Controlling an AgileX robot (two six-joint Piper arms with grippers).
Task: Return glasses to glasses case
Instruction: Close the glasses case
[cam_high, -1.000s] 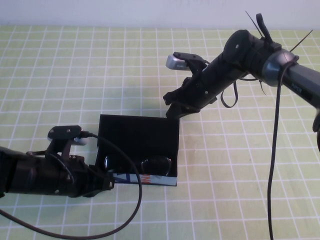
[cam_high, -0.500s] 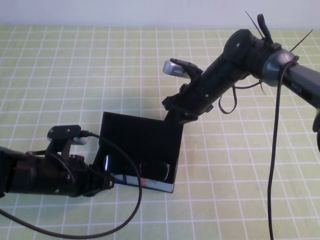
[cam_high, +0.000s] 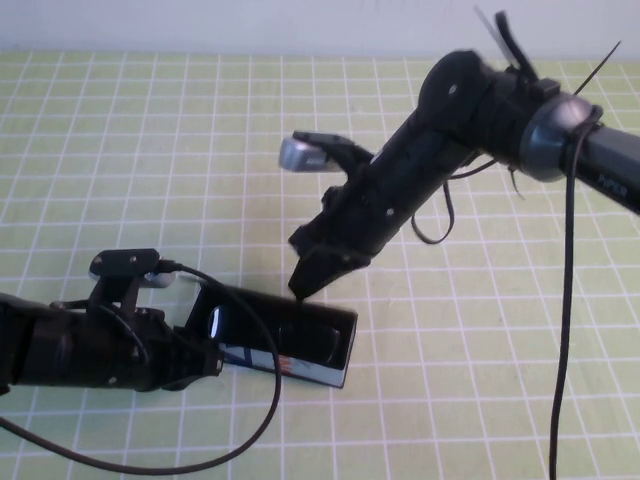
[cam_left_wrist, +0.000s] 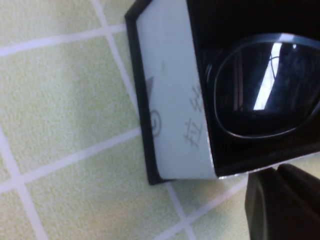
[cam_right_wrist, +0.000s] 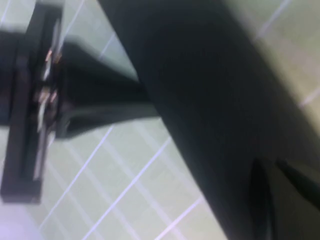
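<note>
One case (cam_high: 285, 340) with one pair of glasses (cam_high: 300, 338) inside sits at lower centre on the bench (cam_high: 120, 150). The right claw (cam_high: 305, 283), apparently closed, presses its lid from above. The left claw (cam_high: 205, 360) touches its left end; grip unclear. The lid has swung up since earlier.

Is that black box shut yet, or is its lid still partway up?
Partway: the case shows the glasses inside; right hand presses its lid, left hand beside it.
</note>
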